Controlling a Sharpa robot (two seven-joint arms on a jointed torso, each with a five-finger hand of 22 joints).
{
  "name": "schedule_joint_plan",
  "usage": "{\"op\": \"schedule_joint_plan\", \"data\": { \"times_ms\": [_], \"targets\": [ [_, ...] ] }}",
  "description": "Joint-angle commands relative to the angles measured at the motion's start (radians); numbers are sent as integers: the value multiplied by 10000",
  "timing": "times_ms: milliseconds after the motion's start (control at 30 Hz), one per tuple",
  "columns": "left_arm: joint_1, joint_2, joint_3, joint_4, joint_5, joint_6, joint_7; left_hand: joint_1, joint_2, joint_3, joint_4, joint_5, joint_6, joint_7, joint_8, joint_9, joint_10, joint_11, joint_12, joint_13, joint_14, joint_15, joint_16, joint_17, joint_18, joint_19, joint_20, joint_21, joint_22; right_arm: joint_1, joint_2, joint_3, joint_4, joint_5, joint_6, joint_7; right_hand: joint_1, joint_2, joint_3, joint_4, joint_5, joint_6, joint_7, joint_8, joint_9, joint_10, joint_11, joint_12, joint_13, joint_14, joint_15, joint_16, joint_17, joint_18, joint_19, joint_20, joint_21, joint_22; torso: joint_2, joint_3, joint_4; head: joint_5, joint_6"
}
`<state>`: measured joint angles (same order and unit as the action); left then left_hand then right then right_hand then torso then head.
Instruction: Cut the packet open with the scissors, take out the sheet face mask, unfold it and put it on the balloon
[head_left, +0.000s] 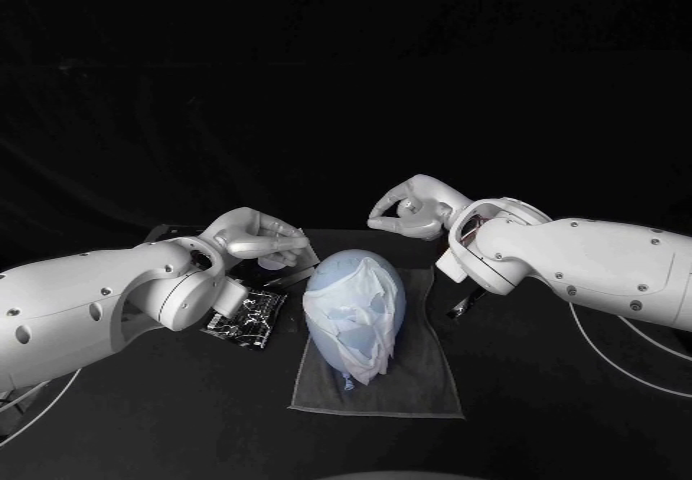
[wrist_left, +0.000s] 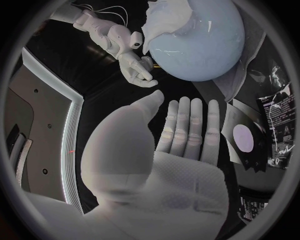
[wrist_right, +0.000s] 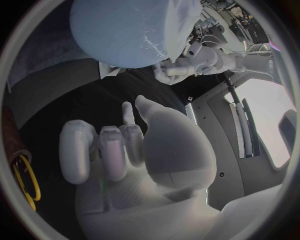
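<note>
The left arm (head_left: 101, 300) ends in the left hand (head_left: 260, 240), fingers stretched flat, holding nothing. The right hand (head_left: 411, 212) curls its fingers on nothing. Between them the balloon (head_left: 343, 275) lies on a grey cloth (head_left: 418, 395), with the sheet face mask (head_left: 372, 335) draped over it and the packet (head_left: 248, 318) beside it.

The pale blue rubber balloon (wrist_left: 200, 50), draped with the white sheet mask (head_left: 372, 325), bulks on a grey mesh mat (head_left: 418, 395) between the two forearms. It blocks any straight crossing behind the left hand (head_left: 263, 240) and the right hand (head_left: 408, 212). Ahead of both hands a gap of black table (head_left: 339, 225) lies open. A glossy black printed packet (head_left: 245, 318) sits under the left wrist, and yellow-handled scissors (wrist_right: 25, 182) lie near the right wrist.
</note>
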<state>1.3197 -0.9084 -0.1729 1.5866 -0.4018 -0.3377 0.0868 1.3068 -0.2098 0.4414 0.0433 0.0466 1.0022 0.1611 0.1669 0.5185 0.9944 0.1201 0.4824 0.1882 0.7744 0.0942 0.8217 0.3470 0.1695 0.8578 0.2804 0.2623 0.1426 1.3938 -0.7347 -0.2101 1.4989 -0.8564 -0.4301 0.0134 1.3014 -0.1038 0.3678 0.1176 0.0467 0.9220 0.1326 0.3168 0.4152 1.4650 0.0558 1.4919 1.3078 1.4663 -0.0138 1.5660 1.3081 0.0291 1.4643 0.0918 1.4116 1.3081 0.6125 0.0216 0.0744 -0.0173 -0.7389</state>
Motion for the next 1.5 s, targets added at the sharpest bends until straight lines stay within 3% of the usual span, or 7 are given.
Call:
{"op": "schedule_joint_plan", "data": {
  "times_ms": [33,300,533,633,967,1333,1500],
  "targets": [
    [4,-36,15,67,-873,513,1362,141,-46,-46,118,21,-33,-22,77,-9,-111,-28,112,31,182,-52,228,73,152,276,-73,120,12,-2,-119,7,308,-287,712,1738,121,-91,-28,-116,23,50,8,-106,-42,575,-35,89,2090,1045,-8,48,2627,20,489,-20,135,2214,-14,4,5,44,-29],
    [-170,-104,3,134,-1040,696,2039,514,-92,-306,475,31,-52,-105,261,-57,-210,-149,383,73,1161,-349,1822,772,155,1790,-796,1122,442,-119,-473,6,1203,-2117,484,2475,293,-320,-63,-300,26,112,3,-291,-158,650,-33,192,2169,1045,-2,48,2627,-15,555,-21,301,2261,9,-2,-9,125,-65],
    [-428,-181,-5,157,-1113,738,2211,746,-79,-527,736,24,2,-202,409,-97,-57,-313,656,161,2110,-627,3632,1708,114,2853,-1512,2725,1366,-368,-518,5,1618,-4133,10,1729,152,-552,-225,-275,18,152,3,-430,-242,706,-36,267,2227,1045,-7,48,2627,-32,588,-29,386,2284,10,-2,6,151,-122],
    [-461,-207,-5,152,-1153,760,2243,861,-69,-591,888,32,43,-284,509,-94,80,-441,959,341,3126,-775,4744,3544,105,3133,-1748,3912,2125,-426,-454,6,1622,-4830,-81,1229,-25,-707,-417,-193,19,172,47,-558,-304,1058,-2,789,2630,1045,17,48,2627,-107,730,-13,736,2382,17,-2,19,142,-130],
    [-491,-298,-2,166,-1277,921,2239,1114,-51,-643,1158,28,88,-419,704,-99,143,-613,1675,847,4689,-950,5861,6172,119,2628,-1907,5789,3465,-504,-382,7,1752,-5720,353,697,-18,-755,-517,-195,17,326,33,-623,-339,1058,-5,789,2630,1045,17,48,2627,-148,810,-12,935,2437,5,-5,1,285,-275],
    [-496,-381,-4,141,-1387,1086,2205,1174,-57,-678,1325,25,119,-466,797,-115,81,-665,1932,1067,5282,-1003,6184,7083,-40,2811,-1941,7157,4974,-556,-474,8,1918,-5797,304,726,-97,-750,-611,-123,17,428,23,-664,-360,1058,-10,789,2630,1045,15,48,2627,-172,855,-13,1051,2470,13,5,-7,355,-385],
    [-523,-434,-6,198,-1879,1156,2302,1129,-69,-706,1398,24,161,-497,831,-115,24,-676,1921,1081,5268,-1012,6173,7016,-51,2789,-1947,7323,5127,-574,-583,9,1986,-5908,313,735,-82,-743,-626,-122,17,485,10,-662,-360,1058,-19,789,2630,1045,11,48,2627,-176,862,-15,1069,2475,16,-1,4,357,-421]
  ]
}}
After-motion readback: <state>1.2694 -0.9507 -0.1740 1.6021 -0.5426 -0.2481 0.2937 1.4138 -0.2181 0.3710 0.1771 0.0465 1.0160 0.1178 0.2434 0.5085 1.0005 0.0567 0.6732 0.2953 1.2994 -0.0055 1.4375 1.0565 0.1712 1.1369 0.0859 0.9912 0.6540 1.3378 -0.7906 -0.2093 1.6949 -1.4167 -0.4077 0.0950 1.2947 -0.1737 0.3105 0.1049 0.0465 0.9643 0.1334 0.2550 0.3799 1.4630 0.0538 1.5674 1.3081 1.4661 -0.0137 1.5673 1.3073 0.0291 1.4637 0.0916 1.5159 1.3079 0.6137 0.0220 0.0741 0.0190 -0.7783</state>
